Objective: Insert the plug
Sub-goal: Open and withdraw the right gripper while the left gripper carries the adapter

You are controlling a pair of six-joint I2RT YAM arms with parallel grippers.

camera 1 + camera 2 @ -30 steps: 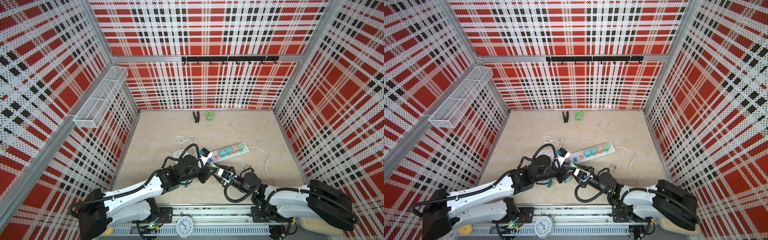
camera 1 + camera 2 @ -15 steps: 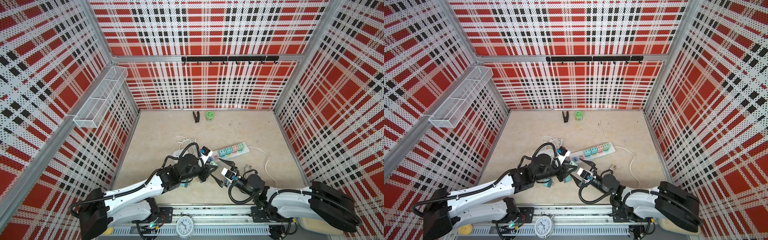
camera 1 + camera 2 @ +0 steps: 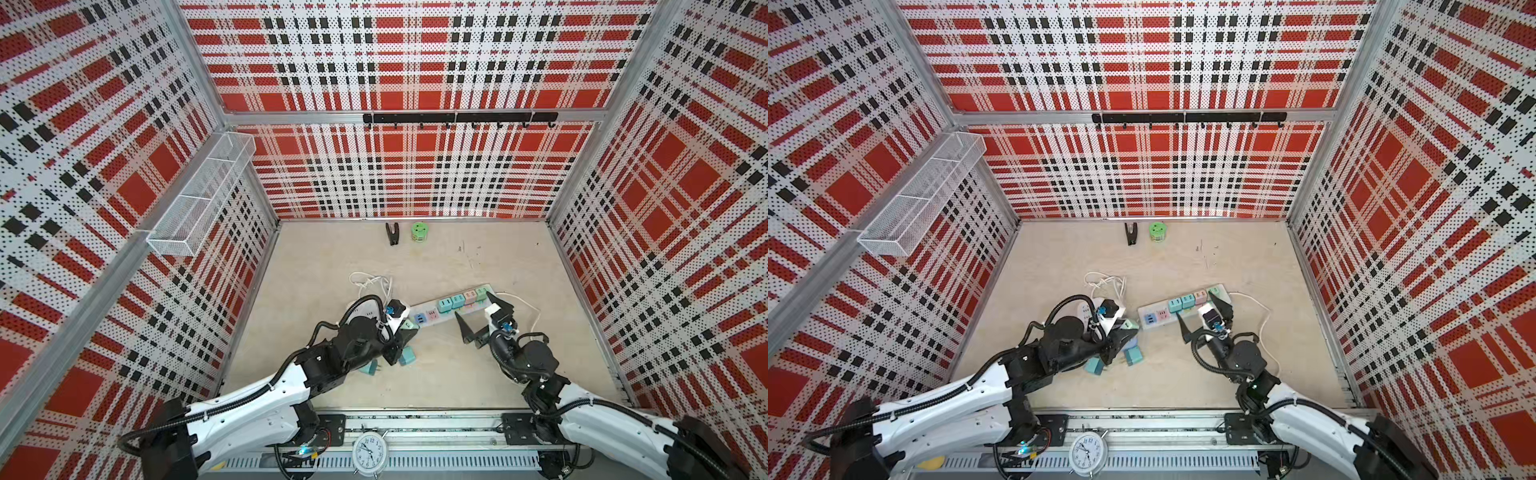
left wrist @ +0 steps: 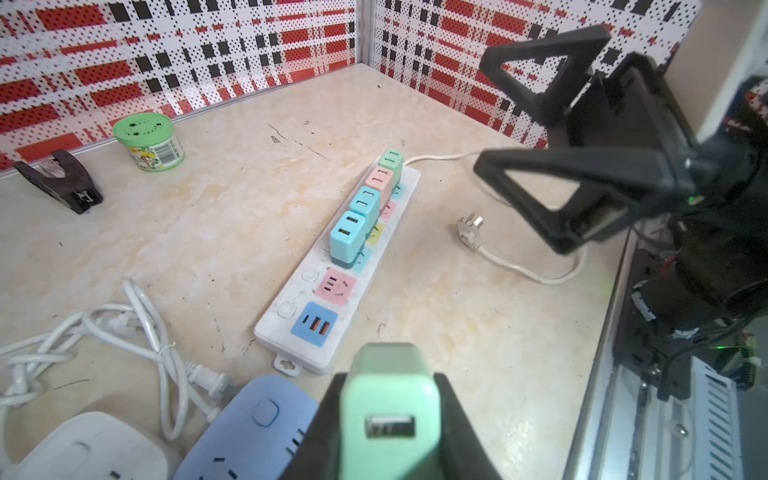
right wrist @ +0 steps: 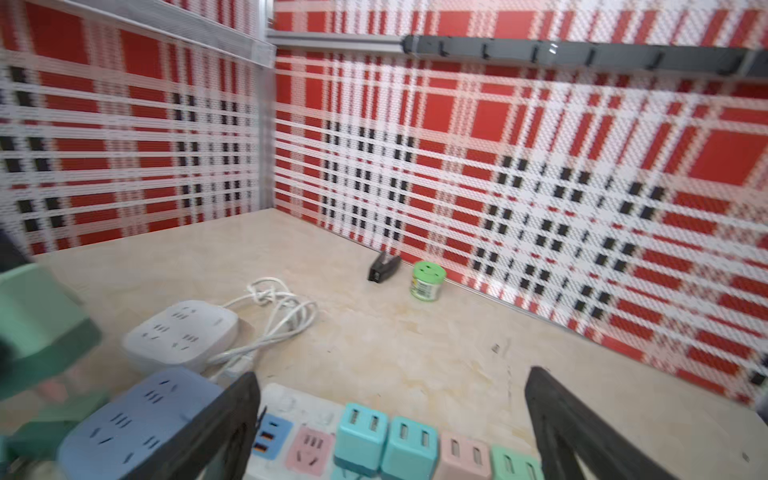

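Left gripper [image 3: 400,338] grips green plug [image 4: 388,409] for insertion | right gripper [image 3: 482,319] jaws spread, empty, above power strip [image 4: 291,309] | pink socket [image 4: 335,287] vacant

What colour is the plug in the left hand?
The plug is mint green, clearest in the left wrist view.

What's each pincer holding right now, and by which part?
The left pincer grips a mint-green charger by its two opposite sides, USB port facing the wrist camera. The right pincer is open by the power strip, holding nothing.
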